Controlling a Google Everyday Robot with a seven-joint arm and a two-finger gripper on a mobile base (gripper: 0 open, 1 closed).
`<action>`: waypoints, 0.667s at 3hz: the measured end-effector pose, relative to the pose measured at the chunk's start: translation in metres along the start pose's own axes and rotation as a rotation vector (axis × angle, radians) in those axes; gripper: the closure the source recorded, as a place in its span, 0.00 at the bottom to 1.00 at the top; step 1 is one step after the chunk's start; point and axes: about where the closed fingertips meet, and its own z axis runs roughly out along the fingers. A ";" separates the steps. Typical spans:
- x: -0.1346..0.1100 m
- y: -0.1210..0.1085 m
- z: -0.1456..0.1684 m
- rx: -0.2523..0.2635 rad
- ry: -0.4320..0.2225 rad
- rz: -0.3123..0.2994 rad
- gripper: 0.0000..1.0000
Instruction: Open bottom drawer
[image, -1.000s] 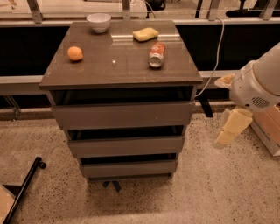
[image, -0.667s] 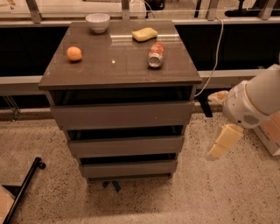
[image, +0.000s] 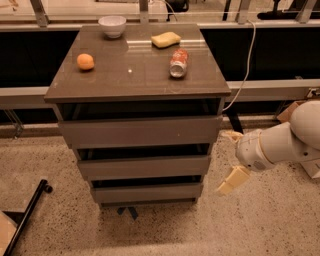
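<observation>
I have a single view. It looks from high up in front of the cabinet, tilted steeply down, and faces the drawer fronts almost square on. It sits near enough that the cabinet fills the middle of the frame, from the far edge of the counter (image: 135, 75) near the top down to the bottom drawer (image: 147, 193), with a strip of speckled floor (image: 165, 235) below. My arm shows at the right edge, with my hand (image: 225, 162) low on the right, near the cabinet's right side but not touching it, fingers spread apart.
</observation>
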 end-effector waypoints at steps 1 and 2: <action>0.005 0.000 0.008 -0.001 0.005 0.010 0.00; 0.017 0.010 0.029 -0.019 0.043 0.039 0.00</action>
